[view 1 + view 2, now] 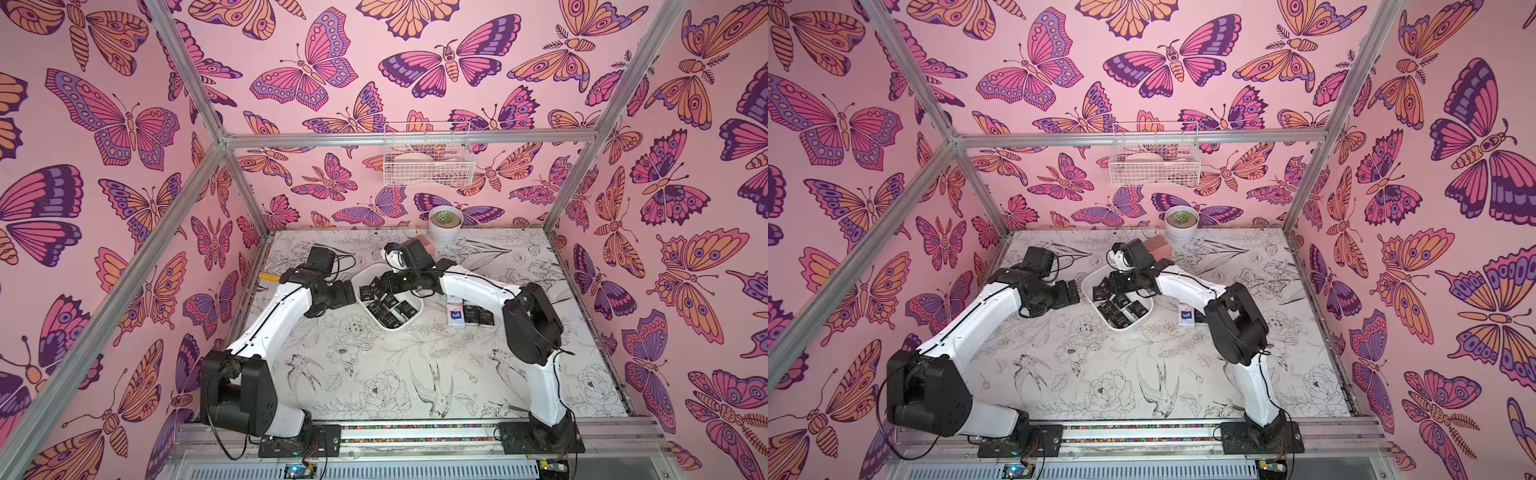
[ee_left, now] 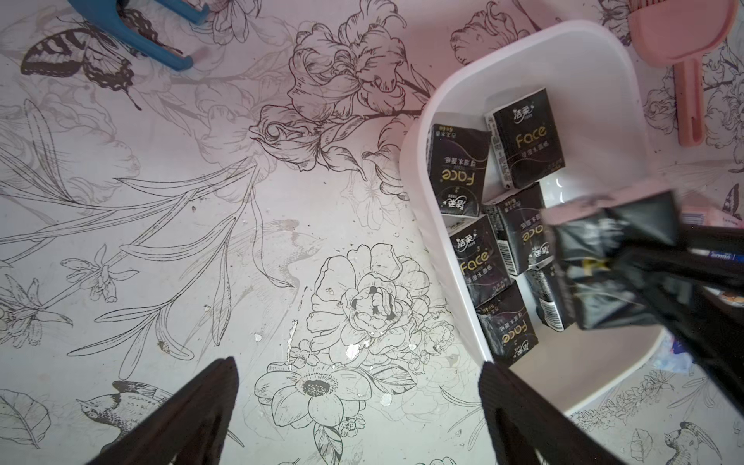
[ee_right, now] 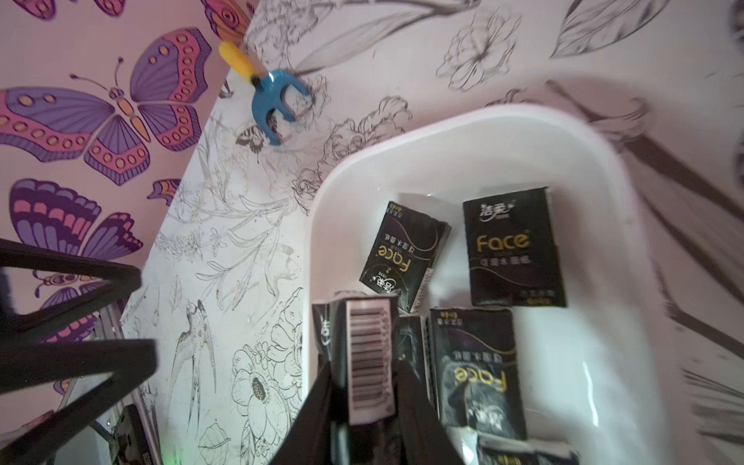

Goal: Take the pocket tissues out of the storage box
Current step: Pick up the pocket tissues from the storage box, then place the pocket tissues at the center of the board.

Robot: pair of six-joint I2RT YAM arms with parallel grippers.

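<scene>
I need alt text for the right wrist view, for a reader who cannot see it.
The right gripper pinches a black tissue packet, barcode side up, over a white storage box that holds more black packets. A blue and yellow toy fork lies on the flower-printed table beyond.

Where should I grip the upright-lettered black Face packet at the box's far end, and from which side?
Take the black Face packet across its two long edges, coming straight down. It lies flat on the storage box floor with bare floor along both long sides, while its near end crowds other packets.
</scene>
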